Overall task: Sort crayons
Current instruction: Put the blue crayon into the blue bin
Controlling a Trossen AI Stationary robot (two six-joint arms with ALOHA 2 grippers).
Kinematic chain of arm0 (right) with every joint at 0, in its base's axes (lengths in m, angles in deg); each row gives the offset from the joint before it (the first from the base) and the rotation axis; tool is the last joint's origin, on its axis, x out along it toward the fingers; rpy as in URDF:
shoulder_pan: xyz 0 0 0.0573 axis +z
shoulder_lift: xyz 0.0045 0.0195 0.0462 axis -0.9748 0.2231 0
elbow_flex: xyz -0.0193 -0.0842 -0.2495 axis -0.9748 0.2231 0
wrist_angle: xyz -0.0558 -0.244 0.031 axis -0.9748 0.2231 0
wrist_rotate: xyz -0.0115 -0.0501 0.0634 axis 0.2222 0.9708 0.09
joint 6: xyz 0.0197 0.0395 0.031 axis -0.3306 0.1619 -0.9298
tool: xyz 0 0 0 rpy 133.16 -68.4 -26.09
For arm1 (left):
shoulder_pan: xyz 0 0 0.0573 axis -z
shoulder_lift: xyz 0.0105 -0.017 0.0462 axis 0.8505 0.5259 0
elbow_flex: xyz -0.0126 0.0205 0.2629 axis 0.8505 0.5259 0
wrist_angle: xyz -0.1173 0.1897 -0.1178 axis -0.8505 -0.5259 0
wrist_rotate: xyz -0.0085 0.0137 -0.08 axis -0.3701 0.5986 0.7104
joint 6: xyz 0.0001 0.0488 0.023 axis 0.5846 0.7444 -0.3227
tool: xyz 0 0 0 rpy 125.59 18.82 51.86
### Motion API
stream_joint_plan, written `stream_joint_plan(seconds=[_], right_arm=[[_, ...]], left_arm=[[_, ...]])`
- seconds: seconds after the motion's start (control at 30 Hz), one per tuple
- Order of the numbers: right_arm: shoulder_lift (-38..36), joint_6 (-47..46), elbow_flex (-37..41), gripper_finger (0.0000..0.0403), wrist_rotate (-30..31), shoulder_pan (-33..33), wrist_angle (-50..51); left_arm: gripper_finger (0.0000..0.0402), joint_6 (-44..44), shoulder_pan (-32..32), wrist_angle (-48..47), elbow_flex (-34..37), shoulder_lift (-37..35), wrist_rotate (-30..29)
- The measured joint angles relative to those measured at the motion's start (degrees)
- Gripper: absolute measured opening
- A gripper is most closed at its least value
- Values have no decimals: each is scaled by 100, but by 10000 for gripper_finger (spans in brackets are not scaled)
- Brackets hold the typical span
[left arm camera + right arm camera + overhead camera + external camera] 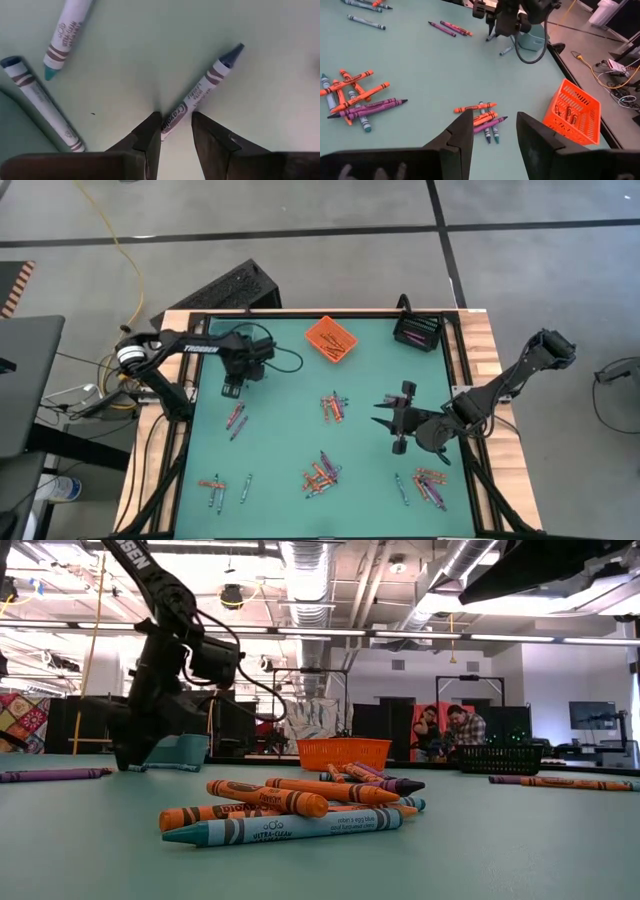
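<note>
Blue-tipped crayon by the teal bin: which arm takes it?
Left. Its tool is down at the table, open, straddling that crayon. The right tool hovers open, farther off.

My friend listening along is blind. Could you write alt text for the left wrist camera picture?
Two dark fingers of the left gripper straddle a blue-tipped crayon lying on the green table. Two more crayons lie to one side.

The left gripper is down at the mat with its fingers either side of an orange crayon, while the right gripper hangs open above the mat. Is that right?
Not quite. In the left wrist view the crayon between the left gripper's fingers is blue-tipped with a pale wrapper, not orange. The rest stands: the right gripper hangs open above the mat.
</note>
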Motion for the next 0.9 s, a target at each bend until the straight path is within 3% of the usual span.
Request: stream_joint_plan(seconds=[0.2, 0.47, 0.9], right_arm=[[2, -8, 0, 148, 1, -49, -3], [2, -5, 0, 148, 1, -125, -6], [2, 3, 0, 148, 1, -125, 2]], left_arm=[[86, -26, 4, 100, 124, -16, -162], [9, 110, 2, 100, 130, -3, -124], [2, 170, -19, -235, -564, 34, -365]])
